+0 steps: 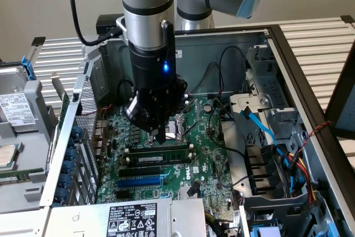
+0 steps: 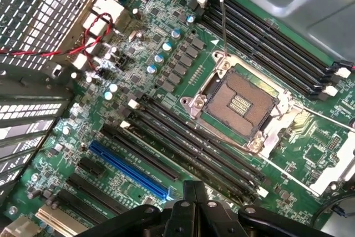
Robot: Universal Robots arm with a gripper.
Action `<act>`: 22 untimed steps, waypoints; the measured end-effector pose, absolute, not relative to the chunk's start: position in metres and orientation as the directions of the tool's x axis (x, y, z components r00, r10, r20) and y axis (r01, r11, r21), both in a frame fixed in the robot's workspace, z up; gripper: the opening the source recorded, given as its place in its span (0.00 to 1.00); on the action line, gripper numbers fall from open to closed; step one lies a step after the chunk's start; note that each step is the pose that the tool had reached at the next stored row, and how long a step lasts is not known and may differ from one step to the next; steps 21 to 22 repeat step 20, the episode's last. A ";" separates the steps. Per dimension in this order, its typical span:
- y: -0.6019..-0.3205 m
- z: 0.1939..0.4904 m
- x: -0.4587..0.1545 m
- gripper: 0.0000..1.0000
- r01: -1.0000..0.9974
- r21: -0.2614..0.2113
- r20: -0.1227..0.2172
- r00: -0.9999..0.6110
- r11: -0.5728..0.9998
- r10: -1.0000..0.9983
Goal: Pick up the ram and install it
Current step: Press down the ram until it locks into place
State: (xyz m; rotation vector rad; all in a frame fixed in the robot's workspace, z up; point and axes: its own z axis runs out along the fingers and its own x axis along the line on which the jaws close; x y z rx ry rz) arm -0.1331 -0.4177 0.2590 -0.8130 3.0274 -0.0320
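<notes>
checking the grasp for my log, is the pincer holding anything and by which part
Cannot be told: the pincer hangs just over the ram, and any contact is hidden.

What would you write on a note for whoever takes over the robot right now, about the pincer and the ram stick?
Pincer: low over the motherboard, just above the black memory slots. Open or shut cannot be told.
Ram: lying lengthwise in the row of slots right under the pincer, with one black slot between it and the blue slot.
Done: the ram is at the slots.
Left: installing is not confirmed, since it cannot be told whether the ram is pressed fully home.
</notes>
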 end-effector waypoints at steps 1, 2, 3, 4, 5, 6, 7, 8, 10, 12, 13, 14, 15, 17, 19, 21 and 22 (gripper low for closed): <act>-0.418 0.259 -0.133 0.10 -0.489 -0.021 -0.001 -0.872 0.872 -0.490; -0.418 0.259 -0.133 0.10 -0.477 -0.021 -0.001 -0.879 0.879 -0.477; -0.418 0.259 -0.133 0.10 -0.465 -0.021 -0.001 -0.885 0.885 -0.465; -0.418 0.259 -0.133 0.10 -0.454 -0.021 -0.001 -0.891 0.891 -0.454; -0.418 0.259 -0.133 0.10 -0.442 -0.021 -0.001 -0.897 0.897 -0.443; -0.418 0.259 -0.133 0.10 -0.431 -0.021 -0.001 -0.902 0.902 -0.431; -0.418 0.259 -0.133 0.10 -0.420 -0.021 -0.001 -0.907 0.907 -0.420; -0.418 0.259 -0.133 0.10 -0.409 -0.021 -0.001 -0.912 0.912 -0.410; -0.418 0.259 -0.133 0.10 -0.387 -0.021 -0.001 -0.922 0.922 -0.387; -0.418 0.259 -0.133 0.10 -0.366 -0.021 -0.001 -0.931 0.930 -0.366; -0.418 0.259 -0.133 0.10 -0.355 -0.021 -0.001 -0.935 0.935 -0.355; -0.418 0.259 -0.133 0.10 -0.346 -0.021 -0.001 -0.938 0.938 -0.346; -0.418 0.259 -0.133 0.10 -0.345 -0.021 -0.001 -0.939 0.938 -0.345; -0.418 0.259 -0.133 0.10 -0.345 -0.021 -0.001 -0.939 0.938 -0.345; -0.418 0.259 -0.133 0.10 -0.345 -0.021 -0.001 -0.939 0.938 -0.345; -0.418 0.259 -0.133 0.10 -0.345 -0.021 -0.001 -0.939 0.938 -0.345; -0.418 0.259 -0.133 0.10 -0.345 -0.021 -0.001 -0.939 0.938 -0.345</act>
